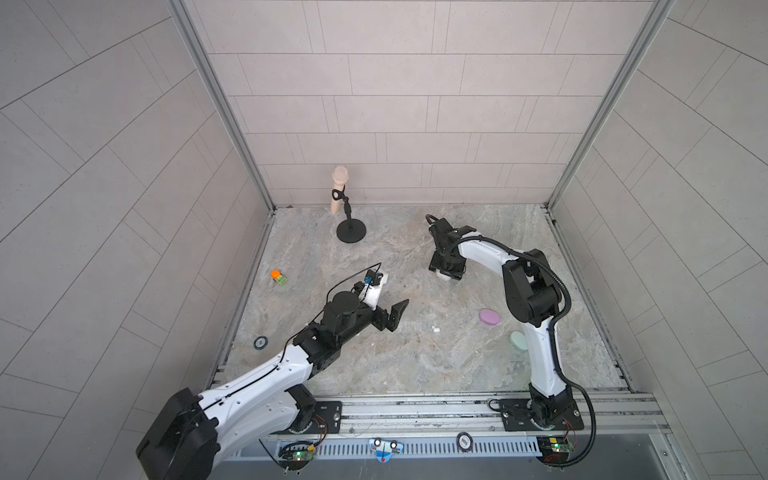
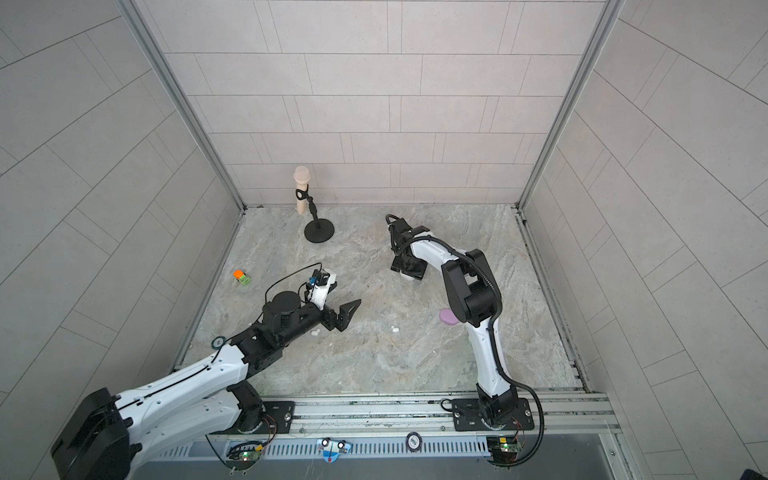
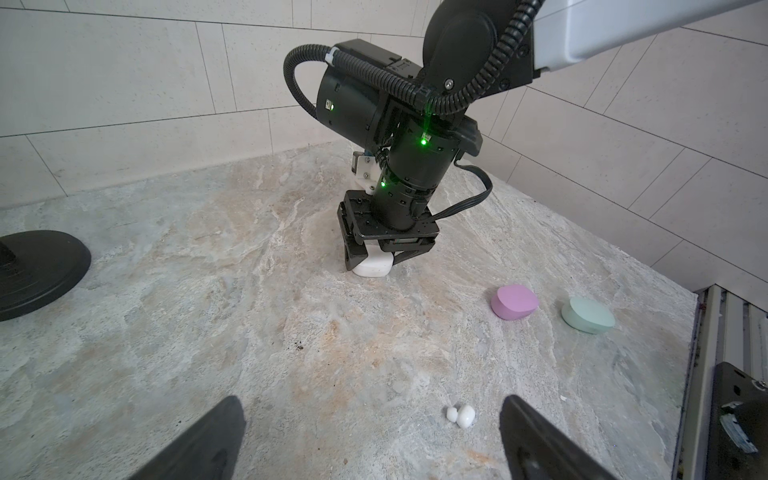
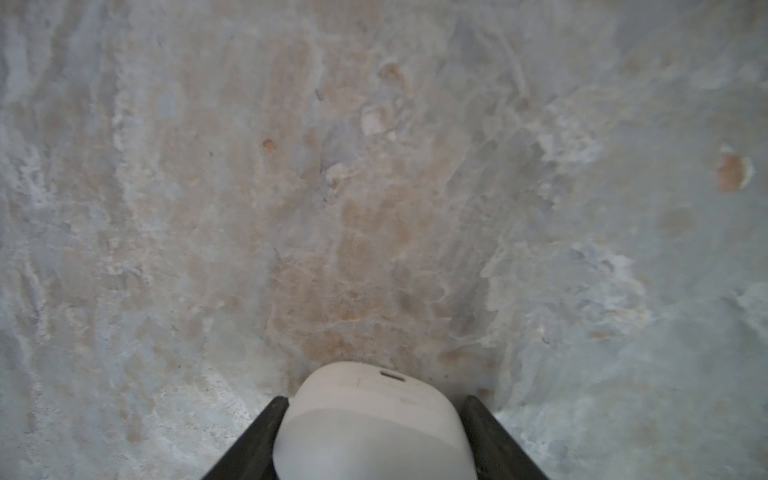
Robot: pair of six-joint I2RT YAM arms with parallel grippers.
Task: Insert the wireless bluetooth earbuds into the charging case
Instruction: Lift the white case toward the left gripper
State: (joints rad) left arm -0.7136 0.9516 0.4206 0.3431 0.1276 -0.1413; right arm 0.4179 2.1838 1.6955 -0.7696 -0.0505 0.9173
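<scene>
Landmark: white case [image 3: 372, 266]. Nearest first.

- Left gripper [image 1: 395, 316] hovers over the table [image 1: 374, 365], jaws spread fully wide, holding nothing. It is nearer than the white case and to its left in both top views.
- White earbud [image 3: 461, 414] lies on the table just ahead of that gripper, untouched and closer to one finger than the other. It is well short of the white case.
- Second white earbud [image 2: 316, 332] sits right beside the left gripper's wrist in a top view (tiny, shape hard to read). It is also nearer than the white case.
- Mint case [image 1: 517, 340] and lilac case [image 1: 489, 316], both closed, lie nearer than the white case and to its right. The lilac one is closer to it.
- Right gripper [image 4: 376, 401] points straight down onto the white case, fingers [image 4: 266, 440] against both its sides, jaws partly drawn in around it. The case rests on the table.
- Orange-green toy [image 1: 279, 277] is far left of the white case.
- Microphone stand [image 1: 351, 232] is behind it, to the left.
</scene>
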